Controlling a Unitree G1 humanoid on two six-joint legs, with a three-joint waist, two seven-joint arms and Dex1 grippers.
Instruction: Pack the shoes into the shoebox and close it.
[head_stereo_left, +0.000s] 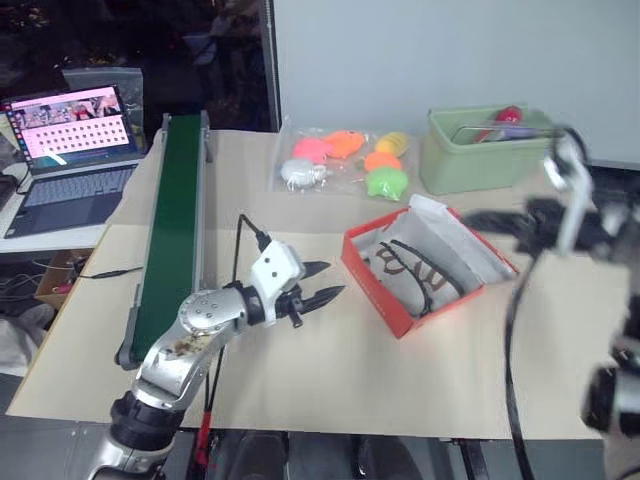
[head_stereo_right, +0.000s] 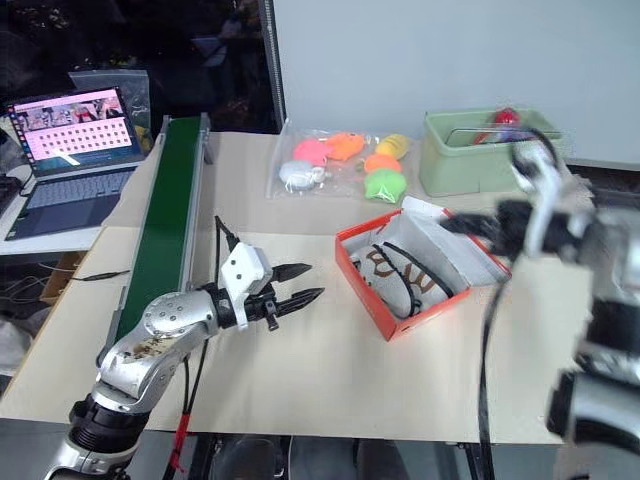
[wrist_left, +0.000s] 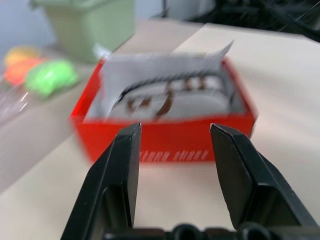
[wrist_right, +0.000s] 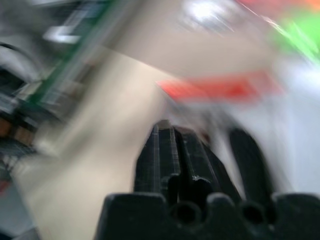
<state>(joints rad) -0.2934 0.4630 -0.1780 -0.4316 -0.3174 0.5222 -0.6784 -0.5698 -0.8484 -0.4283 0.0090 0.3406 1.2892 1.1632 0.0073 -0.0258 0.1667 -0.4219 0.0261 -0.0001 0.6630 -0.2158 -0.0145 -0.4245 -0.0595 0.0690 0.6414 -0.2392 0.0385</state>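
Note:
The orange-red shoebox (head_stereo_left: 372, 277) lies in the middle of the table with its lid flap up at the far side. Inside, on white paper, rest the off-white shoes (head_stereo_left: 425, 270) with dark laces. My left gripper (head_stereo_left: 330, 281) hovers a short way to the left of the box, pointing at it, open and empty. In the left wrist view the shoebox (wrist_left: 165, 137) stands just beyond the two spread fingers (wrist_left: 125, 165). My right gripper (head_stereo_left: 472, 219) is blurred, above the box's far right corner, and looks shut on nothing.
A green conveyor belt (head_stereo_left: 176, 220) runs along the table's left side, with a laptop (head_stereo_left: 72, 150) beyond it. A bag of colourful plush toys (head_stereo_left: 345, 160) and a pale green bin (head_stereo_left: 480, 155) stand at the back. Bare tabletop lies in front of the box.

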